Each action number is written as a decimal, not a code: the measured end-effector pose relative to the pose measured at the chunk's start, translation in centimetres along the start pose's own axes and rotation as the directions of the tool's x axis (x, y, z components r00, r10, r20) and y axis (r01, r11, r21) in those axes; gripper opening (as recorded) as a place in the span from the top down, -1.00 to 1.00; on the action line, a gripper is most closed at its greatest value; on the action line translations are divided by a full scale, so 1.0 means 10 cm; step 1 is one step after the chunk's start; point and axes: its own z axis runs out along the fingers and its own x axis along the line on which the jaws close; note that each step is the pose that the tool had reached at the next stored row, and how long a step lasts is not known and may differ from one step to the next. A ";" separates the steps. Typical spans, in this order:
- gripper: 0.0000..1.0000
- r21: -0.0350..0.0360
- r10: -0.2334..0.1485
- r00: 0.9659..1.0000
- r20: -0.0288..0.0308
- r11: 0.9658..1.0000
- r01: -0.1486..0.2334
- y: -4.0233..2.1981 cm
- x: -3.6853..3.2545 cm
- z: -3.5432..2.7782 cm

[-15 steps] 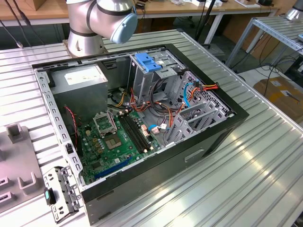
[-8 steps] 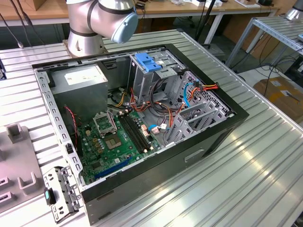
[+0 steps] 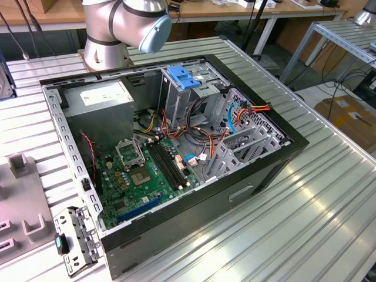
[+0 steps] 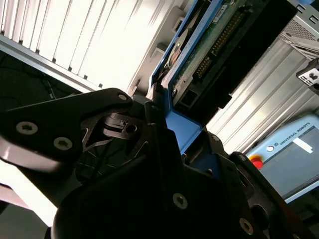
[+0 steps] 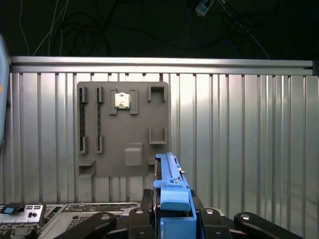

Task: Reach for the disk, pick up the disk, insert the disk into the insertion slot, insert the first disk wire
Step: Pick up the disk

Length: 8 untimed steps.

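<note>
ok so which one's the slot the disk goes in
In the open PC case, look to the exterior view's right of the green motherboard. The slot is the low grey perforated cage there; its taller neighbour wears a blue cap.

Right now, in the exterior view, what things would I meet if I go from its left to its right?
Grey fixture plate → power supply → blue cage cap → insertion slot → cardboard box.

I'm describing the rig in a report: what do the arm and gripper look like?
The arm is silver-grey metal with rounded joints and a pale blue joint cap. The gripper is matte black and angular, with silver screw heads.
</note>
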 end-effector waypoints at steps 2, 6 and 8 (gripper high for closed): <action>0.25 0.000 0.000 1.000 0.000 1.000 0.000 0.000 0.044 -0.001; 0.25 0.000 0.000 1.000 0.000 1.000 0.000 -0.001 0.152 -0.006; 0.25 0.000 0.000 1.000 0.000 1.000 0.000 -0.002 0.221 -0.010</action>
